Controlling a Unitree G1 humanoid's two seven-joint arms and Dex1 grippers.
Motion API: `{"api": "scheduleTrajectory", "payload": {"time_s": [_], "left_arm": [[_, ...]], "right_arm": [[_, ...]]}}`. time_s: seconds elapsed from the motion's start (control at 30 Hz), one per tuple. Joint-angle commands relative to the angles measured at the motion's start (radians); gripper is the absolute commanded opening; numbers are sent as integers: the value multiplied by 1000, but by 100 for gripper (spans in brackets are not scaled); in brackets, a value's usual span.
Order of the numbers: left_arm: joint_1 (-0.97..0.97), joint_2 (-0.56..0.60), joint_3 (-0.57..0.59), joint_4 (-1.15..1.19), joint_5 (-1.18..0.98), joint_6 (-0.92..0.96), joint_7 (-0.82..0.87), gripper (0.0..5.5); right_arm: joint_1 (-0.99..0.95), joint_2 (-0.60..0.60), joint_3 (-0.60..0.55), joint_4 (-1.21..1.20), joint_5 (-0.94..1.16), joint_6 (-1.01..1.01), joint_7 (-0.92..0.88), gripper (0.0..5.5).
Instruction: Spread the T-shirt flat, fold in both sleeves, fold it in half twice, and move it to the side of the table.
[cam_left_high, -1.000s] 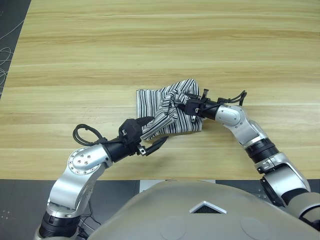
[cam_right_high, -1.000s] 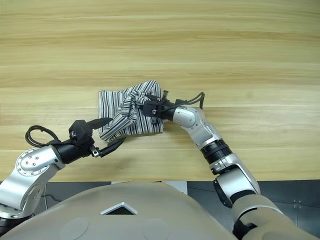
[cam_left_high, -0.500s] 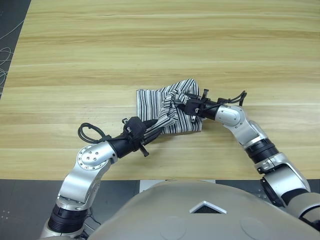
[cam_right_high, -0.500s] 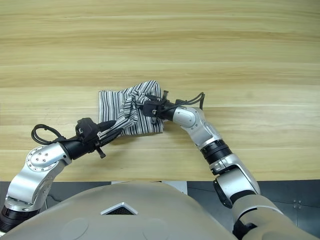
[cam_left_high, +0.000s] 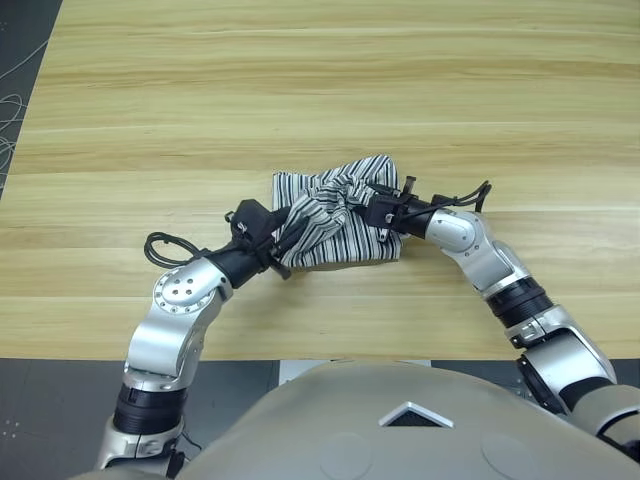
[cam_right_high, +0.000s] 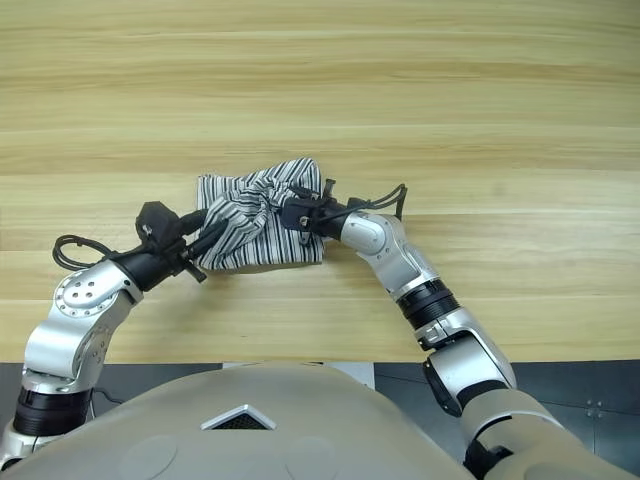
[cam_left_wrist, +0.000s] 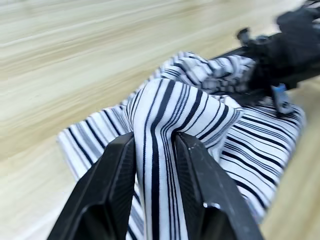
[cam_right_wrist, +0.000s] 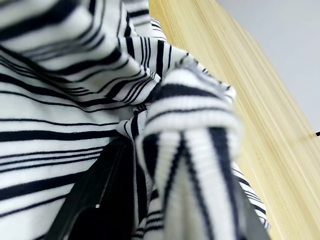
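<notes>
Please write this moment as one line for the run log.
left hand: shut on T-shirt | right hand: shut on T-shirt | T-shirt: bunched between both hands, on table | stage: not yet at side

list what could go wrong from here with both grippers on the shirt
The left gripper pinches only a narrow ridge of the T-shirt; it may slip out when pulled. The right gripper grips a bunched fold close by, so lifting could drag the flat layers on the table out of shape.
</notes>
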Motion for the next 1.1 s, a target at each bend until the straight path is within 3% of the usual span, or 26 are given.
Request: {"api": "scheduleTrajectory", "payload": {"time_s": [0.03, 0.43, 1.1], "left_arm": [[-59, -17, -8, 60, 24, 15, 15, 140], [-206, -87, 20, 266, 52, -11, 38, 140], [-201, -106, 80, 458, 135, -94, 109, 140]], "right_arm": [[70, -46, 30, 70, -40, 43, 46, 158], [70, -42, 39, 67, -41, 44, 56, 158], [114, -58, -1, -64, -21, 98, 48, 158]]}}
